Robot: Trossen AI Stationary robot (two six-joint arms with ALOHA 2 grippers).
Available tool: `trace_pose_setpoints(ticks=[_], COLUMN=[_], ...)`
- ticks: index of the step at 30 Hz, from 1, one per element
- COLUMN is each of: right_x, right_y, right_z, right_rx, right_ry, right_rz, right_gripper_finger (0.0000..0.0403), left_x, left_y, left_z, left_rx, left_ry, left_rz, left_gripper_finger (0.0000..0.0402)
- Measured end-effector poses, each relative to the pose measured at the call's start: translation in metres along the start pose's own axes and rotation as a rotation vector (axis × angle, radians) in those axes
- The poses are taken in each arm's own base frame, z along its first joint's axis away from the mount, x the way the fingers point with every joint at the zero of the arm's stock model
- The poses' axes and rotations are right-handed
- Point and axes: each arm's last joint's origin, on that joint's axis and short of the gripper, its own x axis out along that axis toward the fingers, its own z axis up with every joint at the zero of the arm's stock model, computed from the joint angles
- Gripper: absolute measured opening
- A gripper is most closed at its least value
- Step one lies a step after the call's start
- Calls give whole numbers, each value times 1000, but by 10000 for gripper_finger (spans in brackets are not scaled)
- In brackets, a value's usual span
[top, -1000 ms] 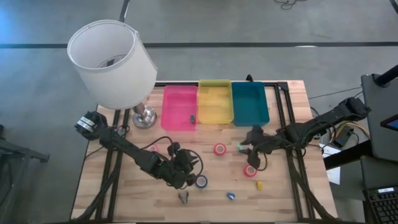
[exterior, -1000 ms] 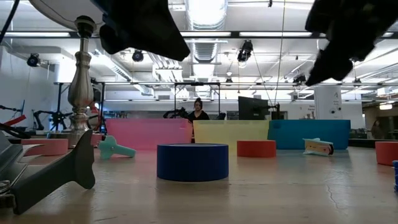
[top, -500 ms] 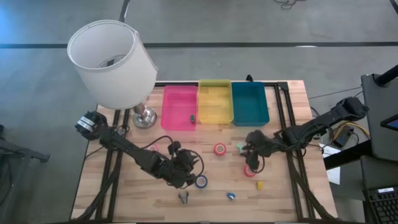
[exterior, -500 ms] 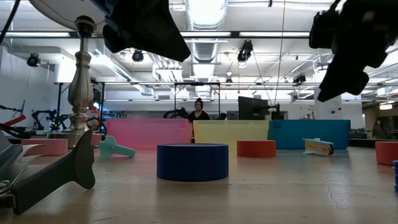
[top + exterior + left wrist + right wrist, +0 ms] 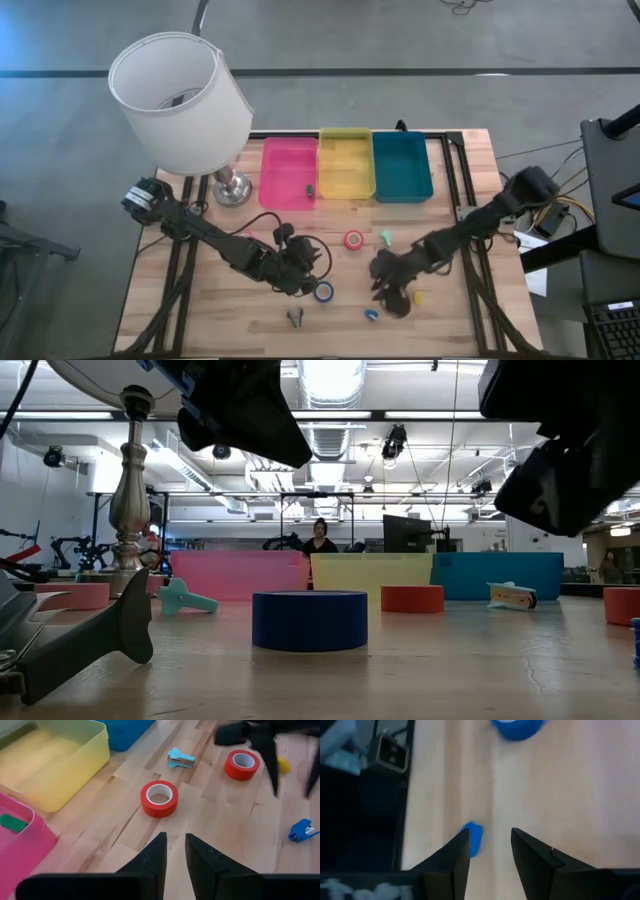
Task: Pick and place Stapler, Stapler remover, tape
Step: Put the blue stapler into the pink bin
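Wood-plank table; lamp, three bins; person behind.

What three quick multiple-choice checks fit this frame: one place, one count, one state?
1. The dark blue tape roll lies:
A) in a bin
B) on the wooden table beside the left gripper
C) under the lamp

2. Plastic bins in the row:
A) two
B) four
C) three

3. The right gripper:
A) jaws apart, empty
B) shut on a red roll
C) holding a stapler

Key:
1B, it sits on bare wood by the left arm's tip.
2C, pink bin, yellow bin, teal bin.
3A, wood shows between the jaws.
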Motion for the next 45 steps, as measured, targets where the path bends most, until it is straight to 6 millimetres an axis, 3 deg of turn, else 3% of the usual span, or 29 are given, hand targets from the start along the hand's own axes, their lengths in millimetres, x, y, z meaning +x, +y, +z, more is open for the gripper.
trace_pose_setpoints(ticks=[9, 14, 22, 27, 37, 45], right_x=[35, 55, 68, 81, 85, 85], right_y=[21, 39, 56, 55, 53, 55], right_z=[15, 22, 26, 24, 22, 19], right_rx=[10, 1, 102, 136, 186, 140], right_ry=[274, 295, 320, 348, 372, 387], right_rz=[-205, -195, -289, -332, -346, -343], right_gripper_finger=[137, 137, 137, 137, 137, 128], left_x=[0, 0, -1, -1, -3, -4], left_y=[0, 0, -2, -2, -1, -1], left_z=[-1, -2, -6, -15, -35, -38], left_rx=[31, 31, 40, 54, 52, 49], left_ry=[8, 23, 68, 90, 142, 149], left_rz=[-6, -24, -76, -82, -96, -100], left_gripper_finger=[72, 72, 73, 71, 72, 71])
